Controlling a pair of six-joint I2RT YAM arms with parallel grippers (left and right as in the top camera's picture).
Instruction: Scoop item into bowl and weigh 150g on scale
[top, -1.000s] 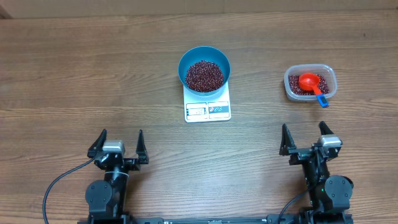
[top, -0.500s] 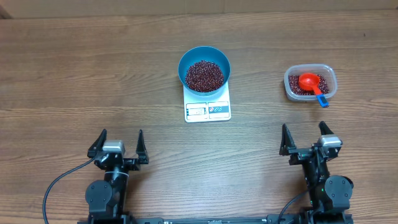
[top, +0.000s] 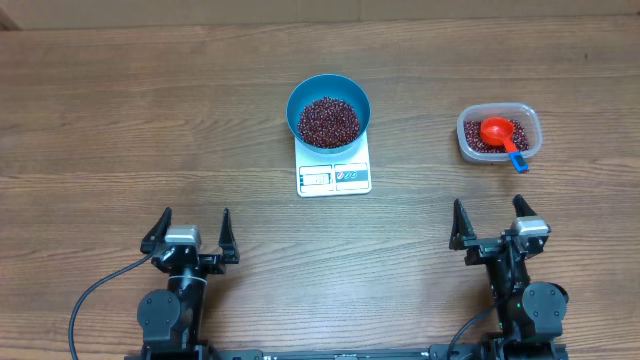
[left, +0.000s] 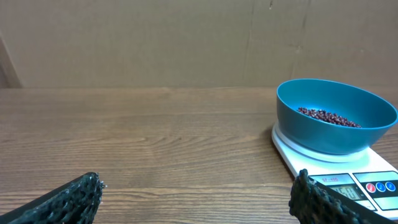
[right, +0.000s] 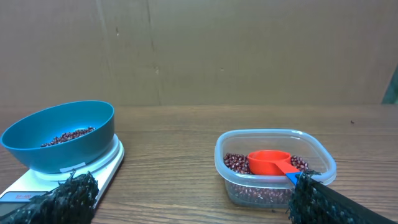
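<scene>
Near the front edge of the table (top: 330, 270), the left gripper (top: 195, 216) and right gripper (top: 488, 204) stand spread wide, both empty.

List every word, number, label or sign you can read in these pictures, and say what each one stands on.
None can be read.
Display window on the scale: something shows, too small and blurred to read.
Button panel on the scale: red and blue buttons, any marks too small to read.
Bowl, tub and scoop: no writing visible.
</scene>
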